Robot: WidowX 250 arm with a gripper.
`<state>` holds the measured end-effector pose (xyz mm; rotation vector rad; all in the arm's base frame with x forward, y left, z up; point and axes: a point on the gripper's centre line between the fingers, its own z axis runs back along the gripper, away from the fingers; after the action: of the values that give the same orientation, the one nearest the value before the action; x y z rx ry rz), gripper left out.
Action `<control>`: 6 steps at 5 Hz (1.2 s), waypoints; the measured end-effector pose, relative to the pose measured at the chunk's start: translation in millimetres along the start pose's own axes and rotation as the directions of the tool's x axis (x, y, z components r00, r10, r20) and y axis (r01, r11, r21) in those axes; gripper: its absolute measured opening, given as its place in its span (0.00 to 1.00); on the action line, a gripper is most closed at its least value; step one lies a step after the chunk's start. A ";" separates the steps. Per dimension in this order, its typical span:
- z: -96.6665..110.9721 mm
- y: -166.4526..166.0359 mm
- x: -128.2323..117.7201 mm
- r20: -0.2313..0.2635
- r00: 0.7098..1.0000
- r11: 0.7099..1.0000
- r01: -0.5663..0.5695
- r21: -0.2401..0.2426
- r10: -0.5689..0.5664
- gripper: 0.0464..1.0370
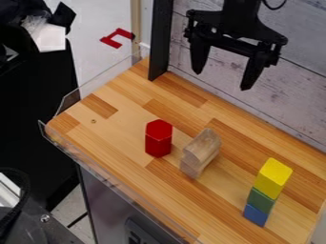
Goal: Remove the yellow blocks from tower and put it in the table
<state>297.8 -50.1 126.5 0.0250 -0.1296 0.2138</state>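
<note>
Black structure (pixel 32 95): standing along the left edge of the frame, beside the worktop.
Clear edging (pixel 71 99): fitted along the left and near edges of the worktop.
Worktop (pixel 124 102): made of striped wood, running from left of centre to the lower right of the frame.
Red floor mark (pixel 113 36): located at the upper left, on the pale floor beyond the worktop.
Red hexagonal prism (pixel 158 139): standing upright on the worktop, just left of centre.
Black post (pixel 160 40): rising vertically at the worktop's far edge, upper centre.
Plain wooden block (pixel 201 151): resting on the worktop near the prism, apart from it.
Pincer (pixel 223 80): hanging at the upper right, above the worktop's far side; spread, with fingers pointing down and well apart.
Plank wall (pixel 293 86): rising behind the worktop, upper right.
Blue block (pixel 256 215): set on the worktop at the lower right, at the tower's base.
Green block (pixel 260 200): stacked directly on the blue block.
Yellow block (pixel 273 177): placed on top of the tower, touching the green block.
</note>
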 end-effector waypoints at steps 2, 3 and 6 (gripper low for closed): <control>-9.9 -1.5 -4.8 -0.030 0.999 1.000 0.011 -0.011 -0.012 0.96; -10.8 -2.6 -6.4 -0.034 0.999 1.000 0.011 -0.012 -0.011 0.96; -12.9 -47.4 -42.0 -0.030 0.990 0.986 0.132 -0.102 -0.136 0.96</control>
<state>268.9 -104.7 107.7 -0.0694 -0.1009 0.0727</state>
